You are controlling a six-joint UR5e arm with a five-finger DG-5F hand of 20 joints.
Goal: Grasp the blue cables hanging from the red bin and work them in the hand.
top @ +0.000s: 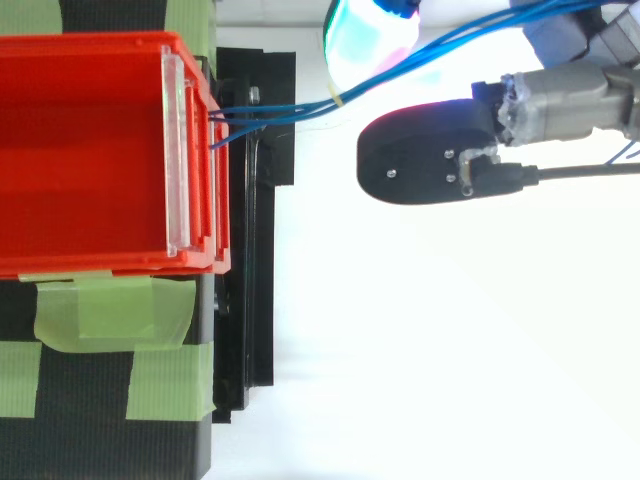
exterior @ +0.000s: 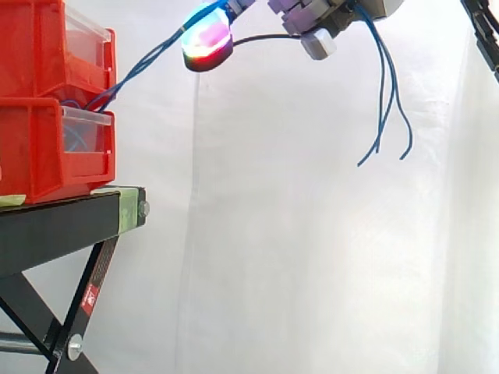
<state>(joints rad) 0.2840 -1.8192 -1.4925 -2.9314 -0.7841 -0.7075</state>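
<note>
Blue cables (exterior: pixel 144 64) run taut from the lower red bin (exterior: pixel 47 152) up and to the right into my hand (exterior: pixel 312 19) at the top of the side view. Their loose ends (exterior: pixel 387 101) hang down behind the hand. From above, the cables (top: pixel 300 107) leave the bin's front (top: pixel 205 150) and pass between a glowing fingertip (top: pixel 370 40) and a dark-backed fingertip (top: pixel 430 155). The hand is shut on the cables, raised well above and to the right of the bins.
Two red bins are stacked, the upper one (exterior: pixel 47 47) with a clear front panel. They stand on a black stand (exterior: pixel 70 222) with green tape (top: pixel 110 320) on it. A white curtain hangs behind, with open space under the hand.
</note>
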